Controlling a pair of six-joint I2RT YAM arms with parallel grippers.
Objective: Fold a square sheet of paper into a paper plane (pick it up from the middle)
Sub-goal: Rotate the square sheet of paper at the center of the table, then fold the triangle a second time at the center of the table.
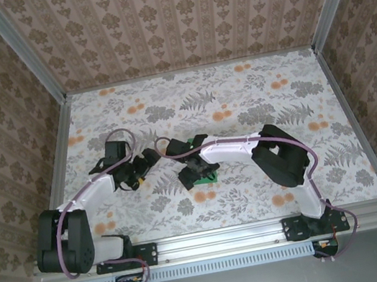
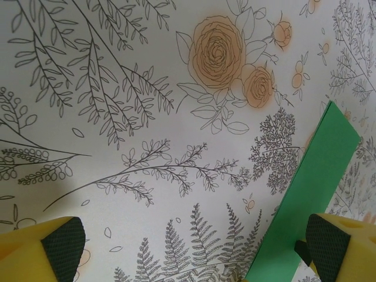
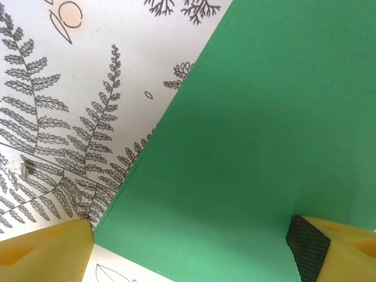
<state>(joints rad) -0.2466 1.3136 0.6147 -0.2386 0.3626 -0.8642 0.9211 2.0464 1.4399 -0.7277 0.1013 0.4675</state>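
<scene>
The green paper [image 3: 252, 117] lies flat mid-table [image 1: 253, 93] beneath the right gripper [image 3: 188, 252], fingers wide apart, seemingly poised to pinch it; the left gripper [image 2: 194, 247], equally wide, hangs just left, ready to help

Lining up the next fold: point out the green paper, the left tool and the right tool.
green paper [image 3: 252, 147], right wrist view, middle of its flat face.
left tool [image 2: 194, 245], left wrist view, midway between its fingertips.
right tool [image 3: 188, 247], right wrist view, midway between its fingertips.

Bright green paper [image 3: 252, 135]; white table [image 2: 117, 123], grey ferns, orange roses.
</scene>
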